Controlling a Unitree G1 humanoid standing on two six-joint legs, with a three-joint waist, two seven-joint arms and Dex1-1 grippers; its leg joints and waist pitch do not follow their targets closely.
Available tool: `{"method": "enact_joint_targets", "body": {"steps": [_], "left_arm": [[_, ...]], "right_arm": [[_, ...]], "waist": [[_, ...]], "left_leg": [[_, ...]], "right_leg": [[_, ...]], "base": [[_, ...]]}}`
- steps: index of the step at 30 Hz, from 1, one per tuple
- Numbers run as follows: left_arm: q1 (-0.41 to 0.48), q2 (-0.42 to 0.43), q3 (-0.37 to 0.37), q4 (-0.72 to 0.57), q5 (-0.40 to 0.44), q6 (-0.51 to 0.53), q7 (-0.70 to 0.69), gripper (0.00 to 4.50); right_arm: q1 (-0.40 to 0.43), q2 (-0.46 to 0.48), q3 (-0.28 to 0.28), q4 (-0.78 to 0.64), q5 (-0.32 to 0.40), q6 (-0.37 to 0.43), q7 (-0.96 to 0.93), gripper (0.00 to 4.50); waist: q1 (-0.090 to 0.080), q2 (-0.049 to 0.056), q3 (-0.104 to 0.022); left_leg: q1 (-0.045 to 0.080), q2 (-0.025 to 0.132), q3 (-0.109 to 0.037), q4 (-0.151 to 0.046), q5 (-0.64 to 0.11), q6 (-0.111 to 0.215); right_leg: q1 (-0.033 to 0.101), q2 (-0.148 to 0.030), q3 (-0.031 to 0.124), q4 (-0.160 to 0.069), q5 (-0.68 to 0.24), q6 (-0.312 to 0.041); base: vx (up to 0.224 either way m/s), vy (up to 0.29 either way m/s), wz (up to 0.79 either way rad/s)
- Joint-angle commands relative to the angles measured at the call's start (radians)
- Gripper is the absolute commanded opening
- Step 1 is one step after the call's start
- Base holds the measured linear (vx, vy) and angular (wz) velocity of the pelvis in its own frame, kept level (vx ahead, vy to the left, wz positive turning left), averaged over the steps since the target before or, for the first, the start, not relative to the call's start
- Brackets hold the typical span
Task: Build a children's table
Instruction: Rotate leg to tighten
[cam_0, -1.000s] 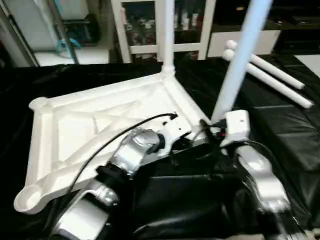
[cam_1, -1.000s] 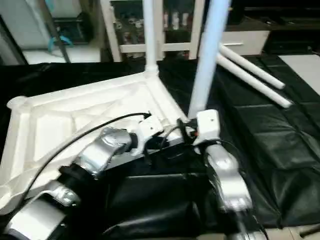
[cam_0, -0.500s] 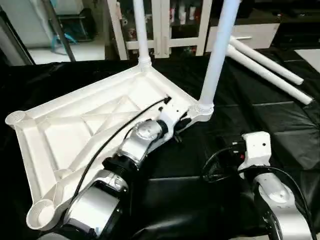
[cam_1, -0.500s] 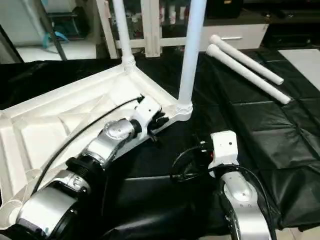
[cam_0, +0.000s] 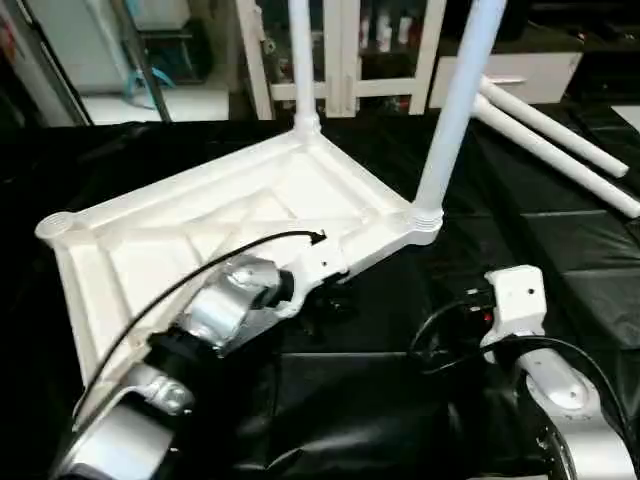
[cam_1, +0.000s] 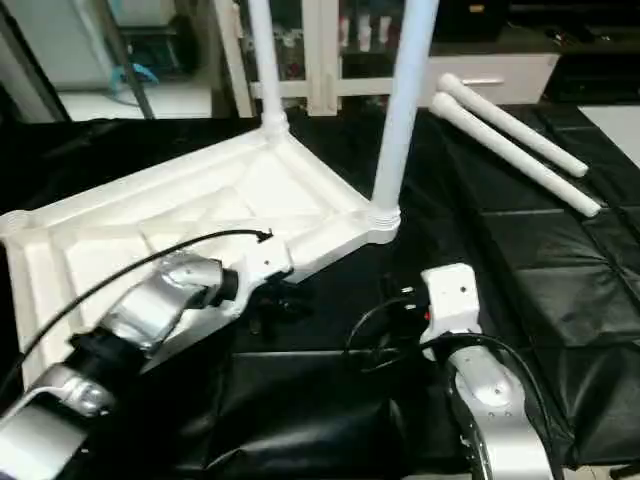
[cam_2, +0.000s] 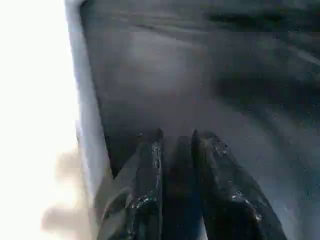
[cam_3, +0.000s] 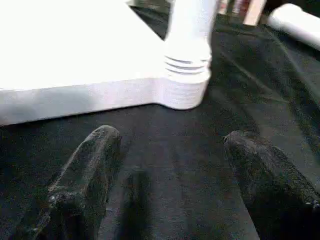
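Observation:
The white tabletop (cam_0: 200, 230) lies ribbed side up on the black cover. One leg (cam_0: 298, 60) stands upright in its far corner. A second leg (cam_0: 455, 100) stands in the corner socket (cam_3: 187, 75) nearest my right arm. My left gripper (cam_2: 175, 137) hovers just off the tabletop's near edge (cam_2: 85, 125), its fingers slightly open with nothing between them. My right gripper (cam_3: 172, 136) is wide open and empty, a short way back from that socket. Its white wrist housing (cam_0: 515, 300) sits over the black cover.
Two loose white legs (cam_0: 560, 120) lie side by side on the black cover at the back right. An open corner socket (cam_0: 55, 228) is at the tabletop's left end. White shelving (cam_0: 345, 60) stands behind the table.
My right gripper has let go of the near-right leg and drawn back; the leg stands alone. My left gripper has parted its fingers and slid back from the tabletop's edge. The camera has shifted.

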Motion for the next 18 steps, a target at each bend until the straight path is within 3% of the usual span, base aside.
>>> {"method": "enact_joint_targets", "body": {"steps": [1, 6, 13, 16, 18], "left_arm": [[-0.050, -0.015, 0.045, 0.067, 0.038, 0.000, 0.169, 1.13], [-0.117, -0.105, 0.117, 0.173, -0.001, -0.063, 0.387, 1.13], [-0.195, -0.162, 0.167, 0.353, 0.044, -0.187, 0.686, 1.13], [-0.196, -0.163, 0.184, 0.344, 0.031, -0.218, 0.700, 1.13], [-0.177, -0.148, 0.219, 0.275, -0.009, -0.231, 0.628, 1.13]], "right_arm": [[-0.014, 0.001, 0.006, -0.015, 0.000, 0.016, 0.002, 3.64], [-0.007, 0.003, 0.009, -0.022, -0.009, 0.019, -0.006, 3.64], [0.004, 0.006, 0.011, -0.026, -0.015, 0.022, -0.015, 3.64], [0.005, 0.007, 0.016, -0.031, -0.013, 0.023, -0.011, 3.64], [0.007, 0.001, 0.029, -0.053, 0.011, 0.025, 0.028, 3.64]], "waist": [[-0.005, -0.014, -0.057], [-0.015, -0.017, -0.059], [-0.013, -0.018, -0.068], [-0.009, -0.016, -0.072], [-0.004, -0.011, -0.072]], "left_leg": [[0.029, 0.064, -0.036, -0.090, -0.270, 0.024], [0.022, 0.057, -0.038, -0.086, -0.286, 0.032], [0.016, 0.055, -0.040, -0.074, -0.194, 0.091], [0.017, 0.056, -0.039, -0.068, -0.144, 0.123], [0.018, 0.059, -0.039, -0.068, -0.126, 0.138]], "right_leg": [[0.041, -0.035, 0.031, -0.064, -0.208, -0.200], [0.038, -0.034, 0.027, -0.076, -0.270, -0.170], [0.042, -0.031, 0.022, -0.070, -0.165, -0.179], [0.042, -0.031, 0.021, -0.062, -0.104, -0.206], [0.043, -0.032, 0.020, -0.059, -0.078, -0.223]], "base": [[0.000, 0.000, 0.00], [0.000, 0.000, 0.00], [0.000, 0.000, 0.00], [0.000, 0.000, 0.00], [0.000, 0.000, 0.00]]}}
